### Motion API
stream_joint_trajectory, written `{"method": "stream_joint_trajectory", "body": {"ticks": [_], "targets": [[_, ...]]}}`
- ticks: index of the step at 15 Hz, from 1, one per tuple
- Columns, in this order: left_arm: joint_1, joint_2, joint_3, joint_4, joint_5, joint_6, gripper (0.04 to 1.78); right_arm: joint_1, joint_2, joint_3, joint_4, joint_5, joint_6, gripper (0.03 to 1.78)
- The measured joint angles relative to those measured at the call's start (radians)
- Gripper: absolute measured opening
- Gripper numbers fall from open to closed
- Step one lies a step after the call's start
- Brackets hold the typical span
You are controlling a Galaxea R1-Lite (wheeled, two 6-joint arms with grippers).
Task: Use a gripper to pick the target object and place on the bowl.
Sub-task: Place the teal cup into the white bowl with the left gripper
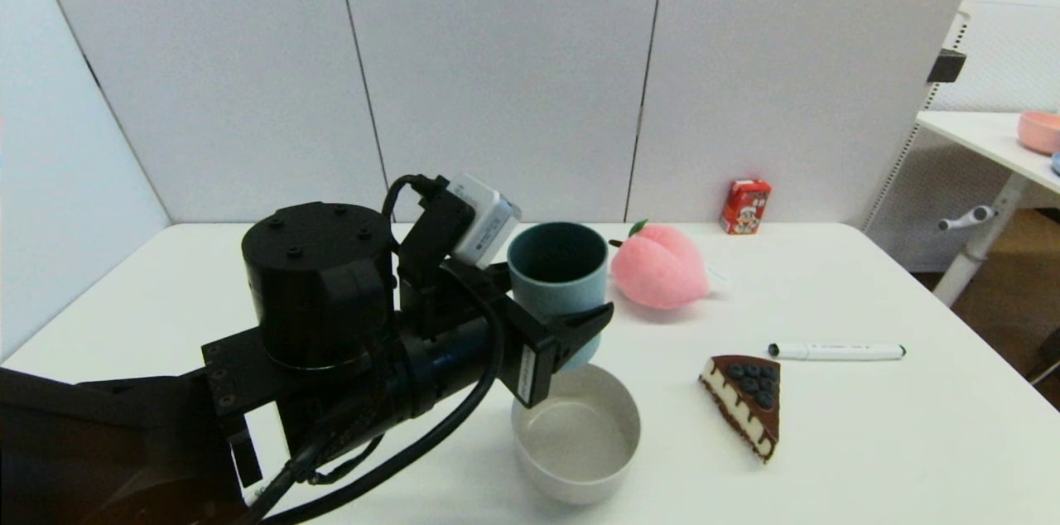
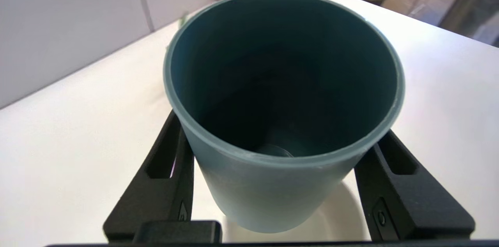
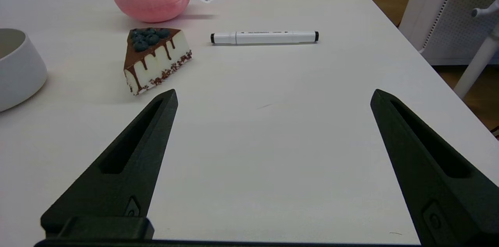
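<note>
Bowl (image 1: 575,434) nearest, at 6 o'clock. Left gripper (image 1: 571,325) clamped on cup (image 1: 556,276), upright, held just above bowl's 12 o'clock rim. Shift toward 6, center, lower straight, then release. Right gripper (image 3: 273,161) idle, fingers apart, over table (image 3: 273,83).

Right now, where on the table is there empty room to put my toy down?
Bare table lies under the open right gripper, nearer than the marker and cake slice. It's crowded where the left gripper holds the cup over the bowl, beside the plush peach.
</note>
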Motion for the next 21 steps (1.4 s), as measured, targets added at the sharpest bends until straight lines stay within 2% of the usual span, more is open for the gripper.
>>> {"method": "stream_joint_trajectory", "body": {"ticks": [4, 9, 21], "targets": [[-0.056, 0.022, 0.039, -0.017, 0.074, -0.006, 1.13, 0.0, 0.0, 0.0, 0.0, 0.0, 0.0, 1.71], [-0.08, 0.084, 0.071, -0.11, 0.078, -0.015, 1.13, 0.0, 0.0, 0.0, 0.0, 0.0, 0.0, 1.71], [-0.08, 0.173, 0.127, -0.166, 0.077, -0.044, 1.13, 0.0, 0.0, 0.0, 0.0, 0.0, 0.0, 1.71]]}}
